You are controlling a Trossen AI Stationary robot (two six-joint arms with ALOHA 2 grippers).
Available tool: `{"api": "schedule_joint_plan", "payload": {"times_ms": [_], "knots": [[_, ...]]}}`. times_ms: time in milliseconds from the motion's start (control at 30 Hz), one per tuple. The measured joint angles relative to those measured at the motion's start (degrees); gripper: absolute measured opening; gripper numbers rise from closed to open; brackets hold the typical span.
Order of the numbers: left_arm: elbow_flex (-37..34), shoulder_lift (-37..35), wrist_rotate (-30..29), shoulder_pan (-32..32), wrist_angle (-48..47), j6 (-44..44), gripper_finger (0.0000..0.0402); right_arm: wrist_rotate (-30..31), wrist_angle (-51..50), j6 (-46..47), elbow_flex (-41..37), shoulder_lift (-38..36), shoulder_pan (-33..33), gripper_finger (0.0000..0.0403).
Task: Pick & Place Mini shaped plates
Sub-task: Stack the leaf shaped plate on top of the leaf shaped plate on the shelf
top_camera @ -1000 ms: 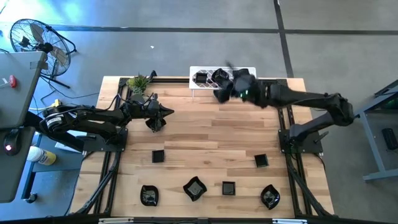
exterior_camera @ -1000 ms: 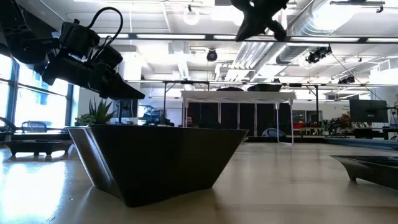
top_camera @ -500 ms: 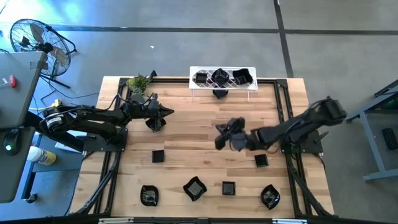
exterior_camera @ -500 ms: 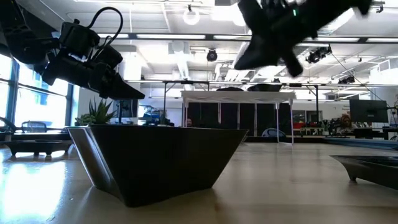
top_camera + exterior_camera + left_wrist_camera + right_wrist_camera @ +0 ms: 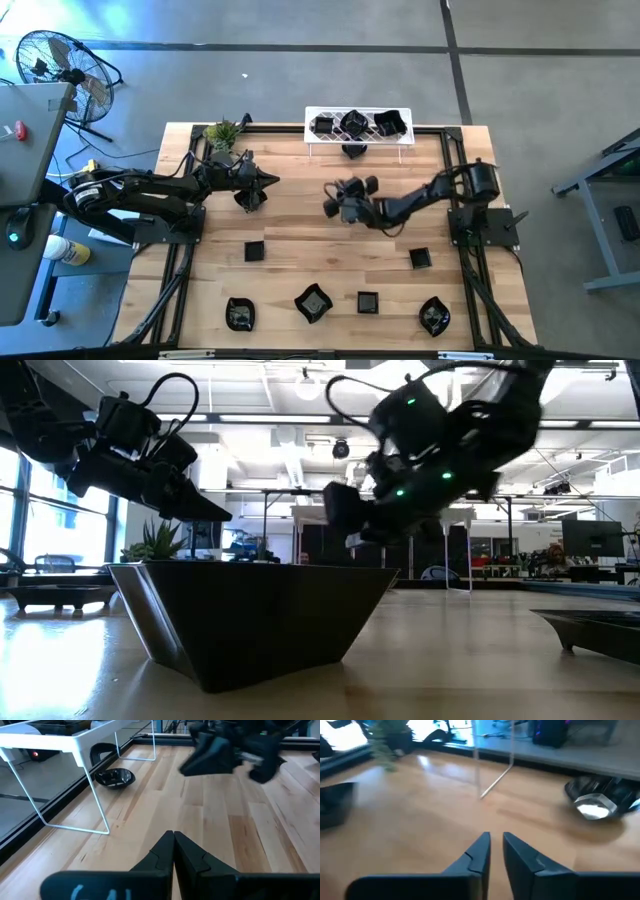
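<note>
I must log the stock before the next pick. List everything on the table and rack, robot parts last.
Table: one, light wood, under everything.
Rack: one, white wire, at the table's far edge.
Plates on the rack: three, glossy black, side by side.
Plate under the rack: one, black, on the tabletop.
Plates on the near half: six, black; two small squares in the middle, four along the front edge.
Plant: one, green, far left corner.
Left tool: one, dark, shut and empty, above the table's left side.
Right tool: one, dark, tips a narrow gap apart, empty, over the table's middle.
</note>
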Motion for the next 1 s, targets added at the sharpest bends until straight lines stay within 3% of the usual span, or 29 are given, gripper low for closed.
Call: {"api": "schedule_joint_plan", "payload": {"times_ms": [233, 400, 533, 1000], "knots": [[0.0, 0.0, 0.01, 0.01, -0.31, 0.62, 0.0004, -4.01, -3.22, -7.49, 0.8, 0.31, -7.68, 0.014], [0.0, 0.0, 0.01, 0.01, -0.29, 0.64, 0.0004, -6.24, -3.17, -13.4, 0.8, 0.31, -11.6, 0.0174], [0.0, 0.0, 0.02, -0.01, -0.28, 0.71, 0.0004, -10.53, -3.19, -17.1, 0.8, 0.31, -14.24, 0.018], [0.0, 0.0, 0.08, 0.01, -0.18, 0.73, 0.0004, -10.4, -0.72, -20.89, 0.71, 2.96, -15.94, 0.0181]]}}
